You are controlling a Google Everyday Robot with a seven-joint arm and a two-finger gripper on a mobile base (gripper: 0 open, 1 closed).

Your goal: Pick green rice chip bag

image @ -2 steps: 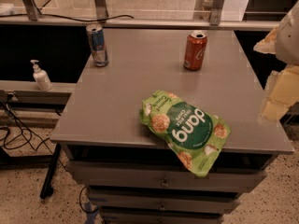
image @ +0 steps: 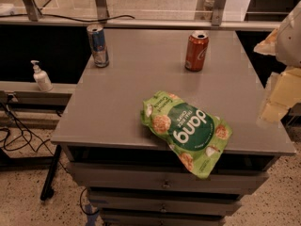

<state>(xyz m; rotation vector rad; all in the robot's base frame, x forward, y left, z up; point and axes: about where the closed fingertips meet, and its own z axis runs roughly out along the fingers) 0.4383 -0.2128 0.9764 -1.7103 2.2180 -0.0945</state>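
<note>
right, the gripper [image: 280, 95] hangs at the right edge of frame beside the bench [image: 141, 74], open or closed i cannot tell. the green rice chip bag [image: 188, 128] lies flat lower centre, corner overhanging the front edge. best to drop over its middle and pinch a crinkle.

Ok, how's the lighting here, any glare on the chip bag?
Camera view: dim, warm-tinted light; the green rice chip bag shows no strong glare, logo readable; deep shadow under the table front; the gripper, at the right edge beside the table, looks pale.
</note>
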